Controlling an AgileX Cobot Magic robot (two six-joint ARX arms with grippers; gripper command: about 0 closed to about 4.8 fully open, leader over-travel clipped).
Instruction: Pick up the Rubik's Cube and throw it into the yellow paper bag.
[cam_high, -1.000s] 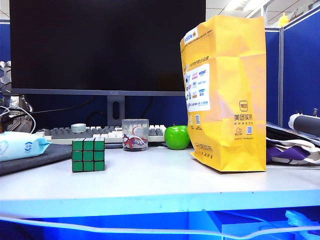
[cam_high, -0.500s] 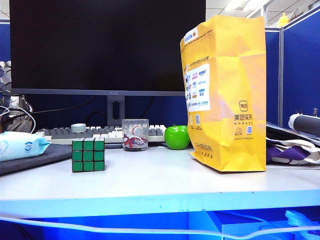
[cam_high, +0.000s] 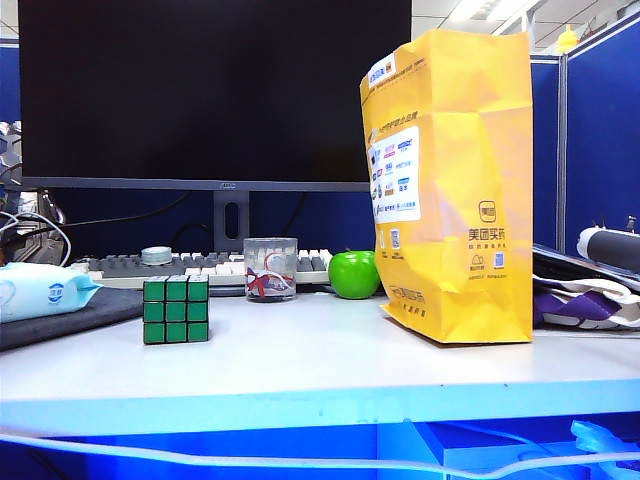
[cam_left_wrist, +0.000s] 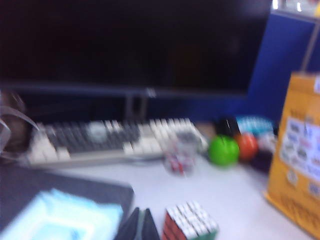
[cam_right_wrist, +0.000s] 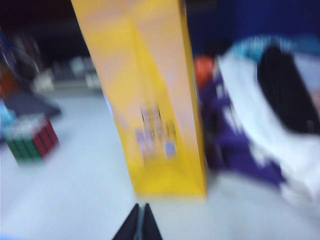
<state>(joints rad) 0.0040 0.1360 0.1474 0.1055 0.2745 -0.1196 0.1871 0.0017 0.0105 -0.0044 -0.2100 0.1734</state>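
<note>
On my screens I see the left gripper low in the left wrist view, its dark fingers pressed together with nothing in them. Just beside it sits the Rubik's Cube, not touched. The picture is blurry. The right gripper shows in the right wrist view, its fingers together too and holding nothing, in front of the foot of the yellow paper bag.

From the outside camera I see no arms. The Rubik's Cube rests on the white worktop, on the left side, green face toward me. To its left lies a pack of wipes on a dark pad. The yellow paper bag stands upright on the right, well apart from the cube. Between them, farther back, are a clear cup and a green apple. Behind those is a keyboard, then a big black monitor.
</note>
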